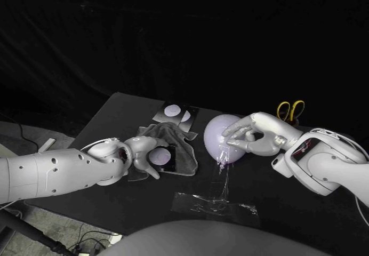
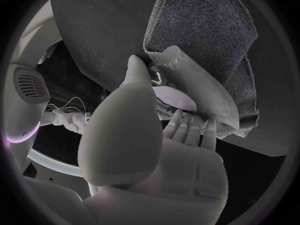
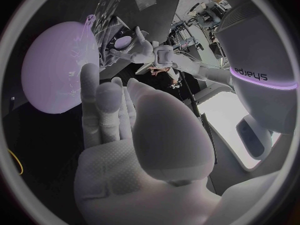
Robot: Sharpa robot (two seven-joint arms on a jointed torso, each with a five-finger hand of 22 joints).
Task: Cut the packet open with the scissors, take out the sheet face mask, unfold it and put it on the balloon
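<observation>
Our left hand is open beside the packet. Our right hand curls against the balloon, and we cannot tell whether it pinches anything. The sheet mask looks limp, clingy and easily torn, so we would take it by its edges.

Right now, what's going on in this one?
The left robot hand is open beside a packet on a grey cloth on the black table. The right robot hand is up against the pale balloon, where a thin clear film clings and hangs down; whether its fingers pinch that film is unclear. The yellow-handled scissors stand untouched behind it, a second packet lies beyond the cloth, and a clear sheet lies near the table's front edge.
</observation>
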